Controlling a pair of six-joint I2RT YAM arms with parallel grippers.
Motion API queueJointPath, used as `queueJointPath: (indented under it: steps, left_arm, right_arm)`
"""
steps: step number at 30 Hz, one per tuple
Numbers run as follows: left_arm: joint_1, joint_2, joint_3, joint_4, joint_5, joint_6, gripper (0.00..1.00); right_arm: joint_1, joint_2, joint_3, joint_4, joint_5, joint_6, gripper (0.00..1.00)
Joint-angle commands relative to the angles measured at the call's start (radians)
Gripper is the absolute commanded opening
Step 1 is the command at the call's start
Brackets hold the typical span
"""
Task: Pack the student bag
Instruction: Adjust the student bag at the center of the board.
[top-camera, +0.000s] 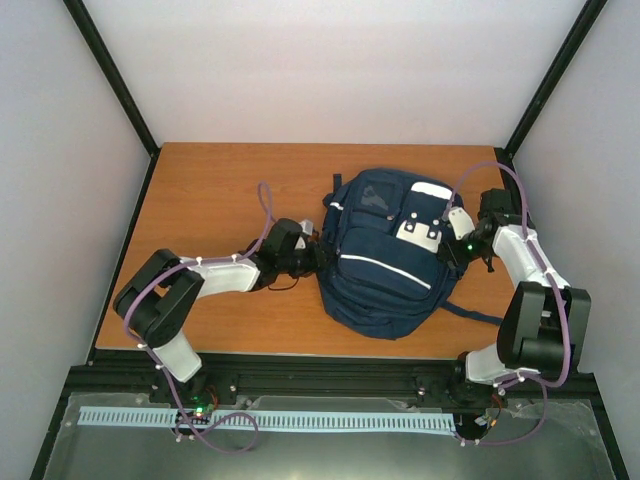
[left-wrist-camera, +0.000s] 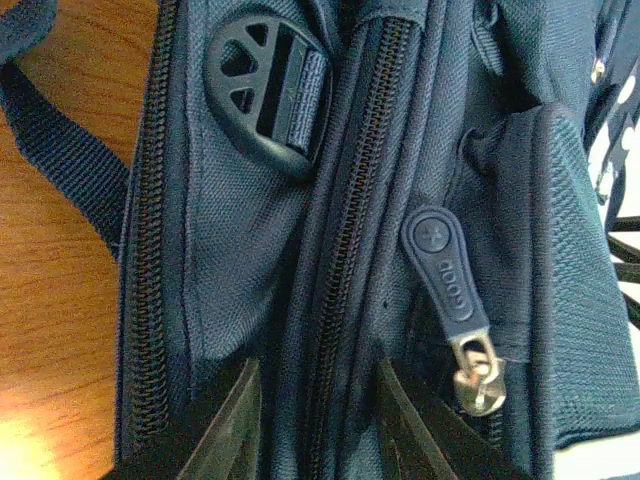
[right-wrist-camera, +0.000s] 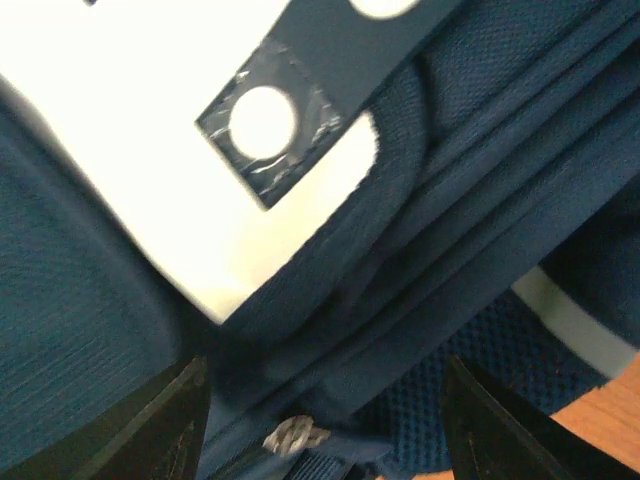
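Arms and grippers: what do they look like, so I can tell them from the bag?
Both the left arm and right arm have white links with bulky black joints, a purple cable tied along each. The left gripper and right gripper are black, with dark wedge-shaped fingers.

Just the surroundings: an orange-brown wooden table (top-camera: 220, 200) fills the middle of the overhead shot, with bare wood mostly toward 9 and 12 o'clock. Plain white walls (top-camera: 330, 60) box it in, with black frame posts (top-camera: 115, 75) slanting up at 11 and 1 o'clock. Down at 6 o'clock there's a black rail (top-camera: 330, 378), then a pale blue slotted strip (top-camera: 320, 421) on a shiny grey panel (top-camera: 330, 455).
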Motion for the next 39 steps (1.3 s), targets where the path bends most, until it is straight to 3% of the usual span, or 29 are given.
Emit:
queueJointPath:
  steps: [1,6,8,19,29,34,39]
  left_arm:
    - [0.007,0.026,0.035,0.065,0.039,-0.011,0.28]
    - [-0.004,-0.005,0.028,0.08,0.053,-0.004,0.05]
    - [-0.017,-0.034,0.027,0.048,0.031,0.004,0.01]
    - [-0.148,-0.195,-0.105,-0.021,-0.086,-0.026,0.01]
    - [-0.206,-0.221,-0.162,-0.071,-0.132,-0.027,0.01]
    - [-0.207,-0.343,-0.181,-0.241,-0.196,-0.008,0.02]
    - [-0.207,-0.515,-0.186,-0.456,-0.292,0.0,0.22]
  right_arm:
    - [-0.005,0.058,0.028,0.036,-0.01,0.006,0.64]
    - [-0.004,0.134,0.068,0.037,-0.037,0.015,0.61]
    - [-0.001,0.163,0.088,0.04,-0.053,0.023,0.59]
    - [0.131,0.325,0.256,0.063,-0.049,0.105,0.53]
    - [0.244,0.472,0.477,0.037,-0.049,0.19,0.5]
    - [0.233,0.384,0.472,0.011,-0.037,0.224,0.5]
    - [0.23,0.186,0.363,0.028,0.013,0.238,0.55]
